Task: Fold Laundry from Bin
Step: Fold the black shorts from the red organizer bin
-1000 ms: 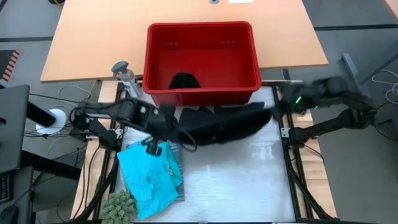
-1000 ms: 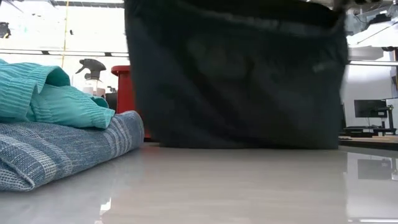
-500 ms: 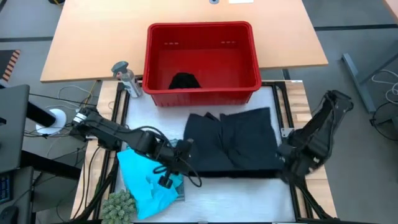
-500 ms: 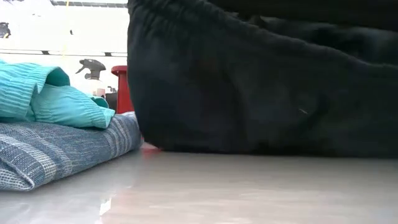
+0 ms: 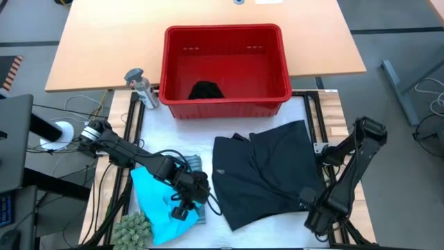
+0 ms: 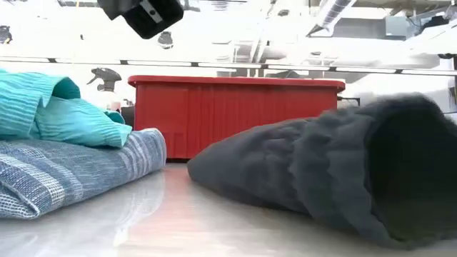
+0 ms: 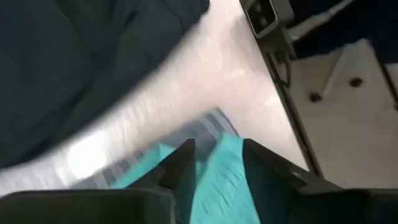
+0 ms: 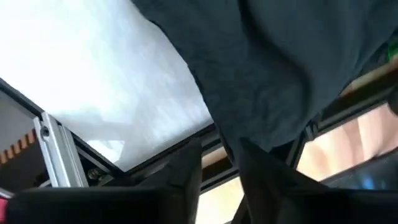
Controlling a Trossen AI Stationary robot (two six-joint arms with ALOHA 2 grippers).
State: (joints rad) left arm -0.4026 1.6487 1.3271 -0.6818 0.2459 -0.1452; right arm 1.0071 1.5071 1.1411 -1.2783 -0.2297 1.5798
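Observation:
A black garment (image 5: 267, 173) lies spread and rumpled on the white table top, its bulged near end (image 6: 343, 171) resting on the table. My left gripper (image 7: 219, 165) hovers open over the turquoise garment (image 5: 156, 201), which lies on the blue-grey striped one (image 6: 71, 175) at the near left. My right gripper (image 5: 311, 208) stands open at the black garment's near right corner. The red bin (image 5: 225, 97) stands at the far side with another black piece (image 5: 206, 90) on its floor. My right gripper's fingers (image 8: 186, 171) stand on either side of the black garment's near right corner (image 8: 227, 140), which tapers down to the gap. I cannot tell whether they touch it. The garment lies on the table.
A grey spray bottle (image 5: 139, 85) stands left of the bin. A green knobbly object (image 5: 133, 228) sits at the near left corner. A metal frame (image 8: 56, 155) borders the table's right side. Bare table top shows along the near edge.
Both grippers have swept from beside the bin toward the table's near edge and come down. The black garment, hanging stretched between them a second ago, has been drawn forward and laid flat. It now lies apart from my left gripper, which has ended over the turquoise garment.

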